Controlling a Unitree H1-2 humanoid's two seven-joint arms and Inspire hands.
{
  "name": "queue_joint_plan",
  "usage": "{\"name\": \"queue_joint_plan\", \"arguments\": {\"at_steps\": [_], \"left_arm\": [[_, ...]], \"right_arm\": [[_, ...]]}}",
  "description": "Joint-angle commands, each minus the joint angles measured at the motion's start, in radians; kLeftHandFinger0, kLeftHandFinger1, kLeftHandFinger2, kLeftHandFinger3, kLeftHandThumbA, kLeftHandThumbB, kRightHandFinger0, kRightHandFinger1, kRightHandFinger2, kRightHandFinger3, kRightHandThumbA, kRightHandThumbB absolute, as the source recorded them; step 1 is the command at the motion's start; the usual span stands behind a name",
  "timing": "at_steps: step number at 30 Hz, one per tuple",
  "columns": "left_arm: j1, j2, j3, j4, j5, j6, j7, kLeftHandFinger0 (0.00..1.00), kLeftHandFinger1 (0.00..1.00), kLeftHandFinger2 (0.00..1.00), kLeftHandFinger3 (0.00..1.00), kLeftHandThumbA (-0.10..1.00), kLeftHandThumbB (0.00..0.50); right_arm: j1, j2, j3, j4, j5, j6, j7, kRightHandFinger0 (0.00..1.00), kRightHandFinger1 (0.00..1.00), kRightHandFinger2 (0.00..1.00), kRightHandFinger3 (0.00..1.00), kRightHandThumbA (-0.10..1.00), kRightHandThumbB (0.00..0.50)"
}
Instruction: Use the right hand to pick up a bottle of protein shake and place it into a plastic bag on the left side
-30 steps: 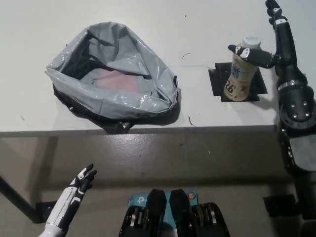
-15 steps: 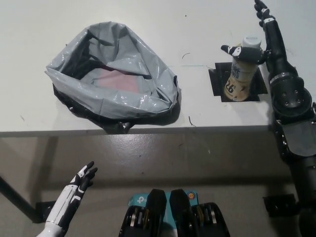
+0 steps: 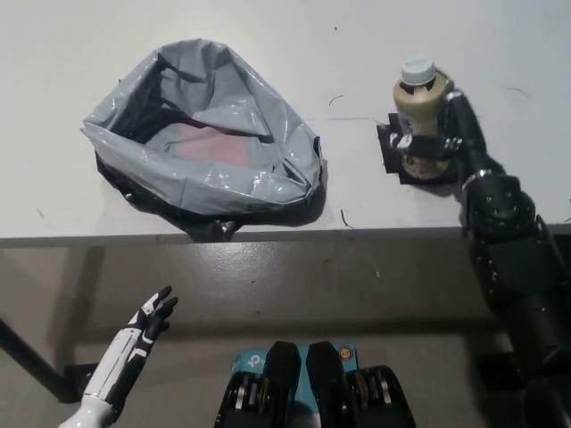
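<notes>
We've just one view: head cam, up high, looking steeply down and fwd. Tabletop fills the far half, its near edge crossing mid-pic; floor nearer us. Medium range, whole work area in shot. No 2nd view, so nothing's shared.

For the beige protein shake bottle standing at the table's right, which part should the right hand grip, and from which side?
Grip the beige, white-capped protein shake bottle around its straight lower body, coming from its right side. It stands upright on a black square mat, so a sideways wrap suits it. The black right hand is already there, fingers across the front. The white left hand rests low, open.
</notes>
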Motion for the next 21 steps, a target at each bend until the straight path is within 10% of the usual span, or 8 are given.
{"name": "queue_joint_plan", "arguments": {"at_steps": [1,2,3,4,6,11,15,21], "left_arm": [[-0.019,0.021,0.009,-0.025,0.006,-0.037,-0.012,1.0,1.0,1.0,1.0,1.0,0.369],[-0.022,0.022,0.009,-0.023,0.007,-0.038,-0.012,1.0,1.0,1.0,1.0,1.0,0.367],[-0.026,0.022,0.009,-0.022,0.01,-0.037,-0.012,1.0,1.0,1.0,1.0,1.0,0.36],[-0.029,0.022,0.008,-0.024,0.013,-0.031,-0.012,1.0,1.0,1.0,1.0,1.0,0.359],[-0.035,0.024,0.01,-0.022,0.014,-0.03,-0.012,1.0,1.0,1.0,1.0,1.0,0.357],[-0.046,0.026,0.012,-0.018,-0.002,-0.021,-0.023,1.0,1.0,1.0,1.0,1.0,0.331],[-0.046,0.025,0.013,-0.012,-0.003,-0.031,-0.022,1.0,1.0,1.0,1.0,1.0,0.318],[-0.059,0.028,0.012,-0.01,-0.011,-0.023,-0.034,1.0,1.0,1.0,1.0,1.0,0.318]], "right_arm": [[-0.063,0.008,-0.05,0.056,0.078,-0.101,-0.017,1.0,1.0,1.0,1.0,0.61,0.5],[-0.069,0.012,-0.058,0.055,0.064,-0.084,-0.072,0.87,0.9,1.0,1.0,0.6,0.5],[-0.081,0.021,-0.092,0.06,0.091,-0.064,-0.098,0.31,0.42,0.64,0.88,0.4,0.459],[-0.091,0.024,-0.095,0.068,0.064,-0.087,-0.166,0.1,0.11,0.32,0.46,0.21,0.363],[-0.102,0.025,-0.101,0.078,0.048,-0.111,-0.208,0.0,0.15,0.47,0.32,-0.01,0.259],[-0.104,0.024,-0.096,0.031,0.035,-0.145,-0.234,0.04,0.32,0.62,0.48,-0.03,0.222],[-0.094,0.025,-0.08,-0.015,0.012,-0.138,-0.278,0.01,0.3,0.6,0.48,-0.06,0.203],[-0.086,0.052,-0.012,-0.261,-0.056,-0.096,-0.264,0.02,0.33,0.7,0.75,-0.1,0.148]]}}
